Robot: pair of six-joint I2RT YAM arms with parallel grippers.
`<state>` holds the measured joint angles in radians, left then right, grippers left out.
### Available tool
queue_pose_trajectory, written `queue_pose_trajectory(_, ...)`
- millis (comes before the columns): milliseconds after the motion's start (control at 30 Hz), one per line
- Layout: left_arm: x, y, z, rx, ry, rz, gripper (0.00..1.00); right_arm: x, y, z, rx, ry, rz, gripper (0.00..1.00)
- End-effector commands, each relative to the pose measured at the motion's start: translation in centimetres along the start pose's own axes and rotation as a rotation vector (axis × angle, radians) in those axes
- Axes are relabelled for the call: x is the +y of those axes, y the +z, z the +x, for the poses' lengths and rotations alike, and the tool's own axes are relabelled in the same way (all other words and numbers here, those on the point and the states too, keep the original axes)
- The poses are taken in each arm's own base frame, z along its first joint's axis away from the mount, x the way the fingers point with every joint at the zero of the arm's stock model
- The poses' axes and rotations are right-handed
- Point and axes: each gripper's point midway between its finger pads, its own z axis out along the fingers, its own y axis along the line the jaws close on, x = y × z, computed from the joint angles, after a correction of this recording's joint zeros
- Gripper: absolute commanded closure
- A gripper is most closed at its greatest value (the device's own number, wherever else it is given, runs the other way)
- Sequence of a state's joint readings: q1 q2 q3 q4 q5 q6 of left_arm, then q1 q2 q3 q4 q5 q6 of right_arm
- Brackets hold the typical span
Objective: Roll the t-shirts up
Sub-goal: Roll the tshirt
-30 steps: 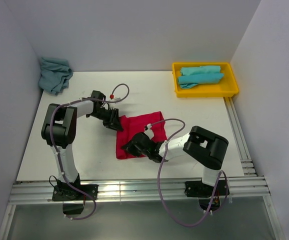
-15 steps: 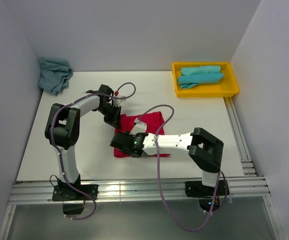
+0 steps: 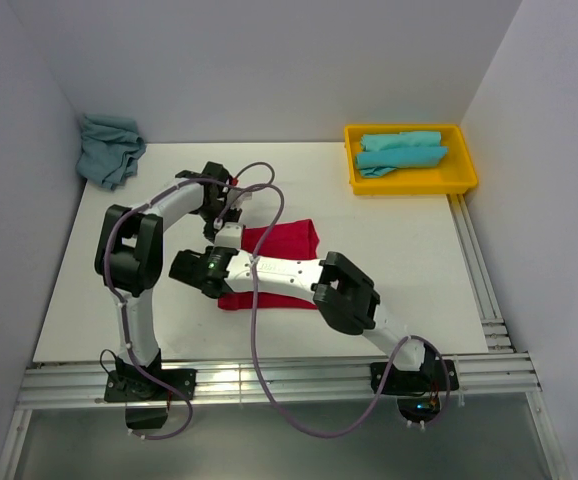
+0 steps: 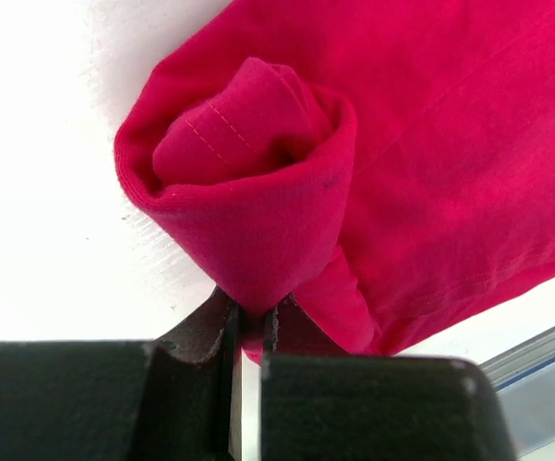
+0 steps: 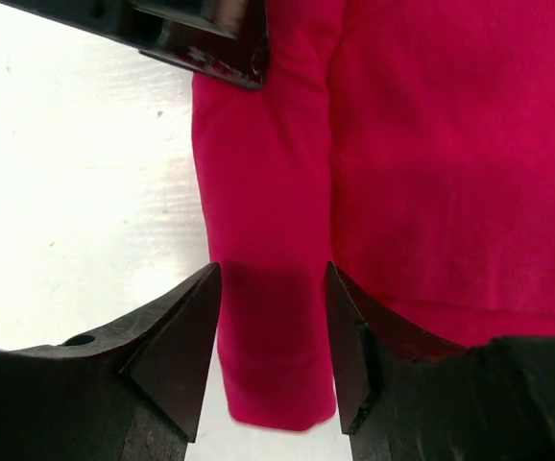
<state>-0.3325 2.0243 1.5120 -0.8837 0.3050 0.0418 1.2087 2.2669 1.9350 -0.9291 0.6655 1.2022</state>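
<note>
The red t-shirt (image 3: 281, 252) lies flat mid-table with its left edge rolled into a tube (image 5: 263, 192). My left gripper (image 3: 223, 214) is at the tube's far end and shut on it; the left wrist view shows the spiral end (image 4: 249, 163) pinched between the jaws of that gripper (image 4: 252, 322). My right gripper (image 3: 195, 272) is at the tube's near end. In the right wrist view this gripper (image 5: 271, 288) is open, with a finger on each side of the tube. The turquoise t-shirts are apart: a crumpled heap (image 3: 109, 148) and rolled ones (image 3: 401, 150).
A yellow tray (image 3: 409, 186) at the back right holds the rolled turquoise shirts. The heap lies in the back left corner by the wall. Walls close three sides. A metal rail (image 3: 269, 378) runs along the near edge. My left gripper's body (image 5: 201, 29) shows in the right wrist view.
My right arm has swung left across the red shirt to its left edge. My left gripper shifted slightly back. The shirt's left side now looks narrower and rolled up.
</note>
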Motion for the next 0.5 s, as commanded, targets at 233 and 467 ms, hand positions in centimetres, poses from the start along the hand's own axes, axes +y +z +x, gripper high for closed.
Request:
queue_pose_trajectory(233, 0.0, -0.3, 0.0, 0.044, 0.023, -0.059, 0.99, 0.1, -0.3, -3.5, -0.123, -0.058, 0.041, 0.44)
queue_pose_trajectory(467, -0.5, -0.5, -0.2, 0.046, 0.026, -0.057, 0.99, 0.8, 1.1, -2.5, -0.121, -0.092, 0.049, 0.41)
